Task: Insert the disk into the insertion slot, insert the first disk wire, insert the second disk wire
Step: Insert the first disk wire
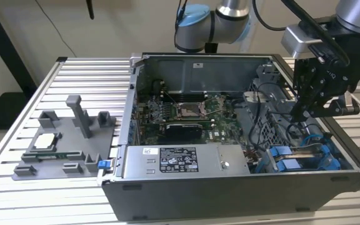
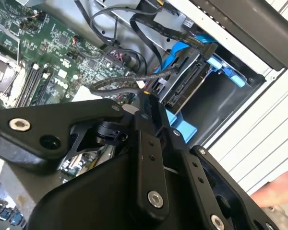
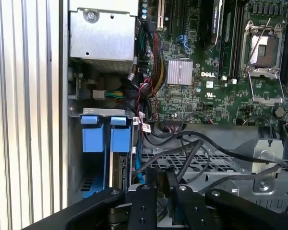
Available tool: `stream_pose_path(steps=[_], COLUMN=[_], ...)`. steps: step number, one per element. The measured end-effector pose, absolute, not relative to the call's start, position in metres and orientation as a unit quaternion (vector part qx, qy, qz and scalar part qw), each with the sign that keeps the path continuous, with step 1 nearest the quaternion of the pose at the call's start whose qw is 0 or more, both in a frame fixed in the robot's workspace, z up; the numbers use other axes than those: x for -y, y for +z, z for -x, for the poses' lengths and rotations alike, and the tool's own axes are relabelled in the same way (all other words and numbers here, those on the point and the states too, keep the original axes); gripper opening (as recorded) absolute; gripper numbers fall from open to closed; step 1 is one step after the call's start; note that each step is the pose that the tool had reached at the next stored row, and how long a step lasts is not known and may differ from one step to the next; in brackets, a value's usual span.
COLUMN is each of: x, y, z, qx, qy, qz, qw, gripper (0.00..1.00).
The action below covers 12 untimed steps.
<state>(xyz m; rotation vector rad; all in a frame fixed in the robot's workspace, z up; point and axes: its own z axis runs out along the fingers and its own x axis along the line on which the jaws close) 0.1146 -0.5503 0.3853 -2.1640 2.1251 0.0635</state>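
The disk (image 2: 186, 85) sits inside the insertion slot (image 2: 226, 72), held between bright blue rails. Its connector edge faces the motherboard. In the exterior view the insertion slot (image 1: 302, 158) is at the case's front corner on the exterior view's right. My black gripper (image 1: 303, 114) hangs just above and behind it. In the second wrist view my gripper (image 2: 146, 98) is shut on the connector end of a black braided disk wire (image 2: 120, 80), right at the disk's connector edge. Whether the connector is seated I cannot tell. In the first wrist view the blue tabs (image 3: 107, 136) lie beside my gripper (image 3: 162, 184).
The open computer case (image 1: 230, 187) lies on a ribbed aluminium table (image 1: 17, 197). A grey labelled power-supply box (image 1: 180, 161) fills its front. The motherboard (image 1: 186, 112) lies behind. Loose black cables (image 3: 206, 148) cross a perforated cage by the bay. A grey fixture (image 1: 67, 140) stands at the exterior view's left.
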Motion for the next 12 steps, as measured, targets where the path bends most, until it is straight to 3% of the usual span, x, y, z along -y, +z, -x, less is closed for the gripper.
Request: stream_pose_path(steps=[12], x=[0.563], y=[0.381], z=[-0.116], qx=[-0.699], qy=[0.021], qz=[0.712], qw=[0.054], gripper=[0.0])
